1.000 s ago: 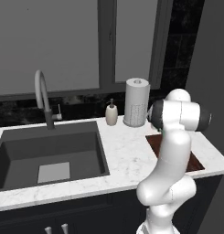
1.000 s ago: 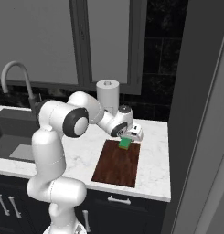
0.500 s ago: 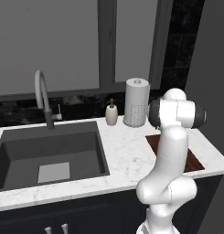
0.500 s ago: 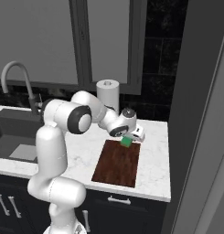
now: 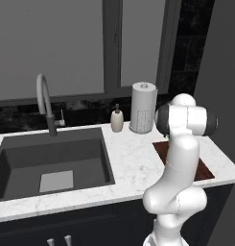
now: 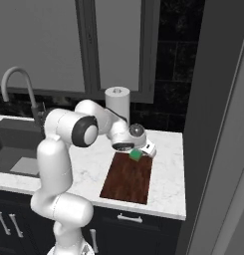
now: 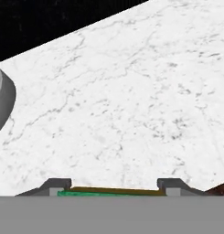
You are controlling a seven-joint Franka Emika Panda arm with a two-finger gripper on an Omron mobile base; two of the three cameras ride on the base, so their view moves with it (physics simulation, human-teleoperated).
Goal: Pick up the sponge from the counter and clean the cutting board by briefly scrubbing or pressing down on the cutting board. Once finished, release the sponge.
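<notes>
The pincer (image 6: 137, 154) is pinching the small green-over-yellow rectangular sponge (image 6: 136, 155), held at the far end of the flat dark reddish-brown wooden cutting board (image 6: 127, 179) on the white marble-patterned table (image 6: 168, 179). Compared with one second ago, the pincer and sponge have stayed at about the same spot near the far end of the board. In the hand view, the sponge (image 7: 113, 192) sits between both fingertips (image 7: 57, 186).

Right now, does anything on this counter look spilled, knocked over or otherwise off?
Nothing stands out. The paper towel roll and soap bottle stand upright on the counter, the cutting board lies flat, and the gripper holds the sponge at the board's far end.
</notes>
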